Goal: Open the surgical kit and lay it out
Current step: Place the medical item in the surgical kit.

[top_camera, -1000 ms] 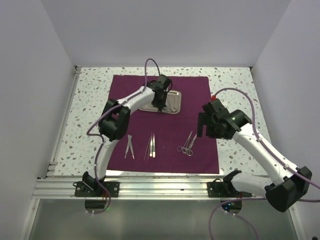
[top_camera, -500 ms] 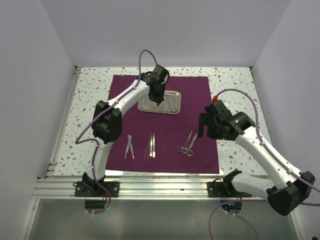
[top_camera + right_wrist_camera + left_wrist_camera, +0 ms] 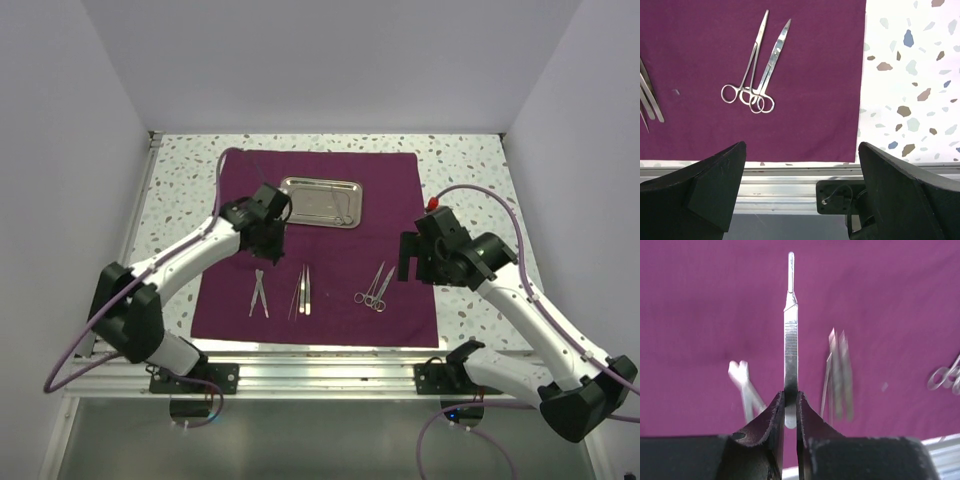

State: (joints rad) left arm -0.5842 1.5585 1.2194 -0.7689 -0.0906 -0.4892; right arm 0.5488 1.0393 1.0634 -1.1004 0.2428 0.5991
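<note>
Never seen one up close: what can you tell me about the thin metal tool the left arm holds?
The metal tool is a slim, flat, shiny steel-looking handle with a ribbed grip section and a narrower tip. The left arm's fingers pinch its lower end, holding it above the purple cloth, apparently touching nothing else.

A white terrazzo-patterned table [image 3: 470,160] flecked with grey, brown and blue chips fills the middle of the top view; the right wrist view shows the chips [image 3: 910,75] close up; a ribbed silver aluminium rail [image 3: 320,372] runs along its near edge; a thinner metal strip [image 3: 135,230] borders its left side; plain white walls [image 3: 330,60] enclose it at the back and both sides; a dull grey panel [image 3: 320,440] lies below the rail.
</note>
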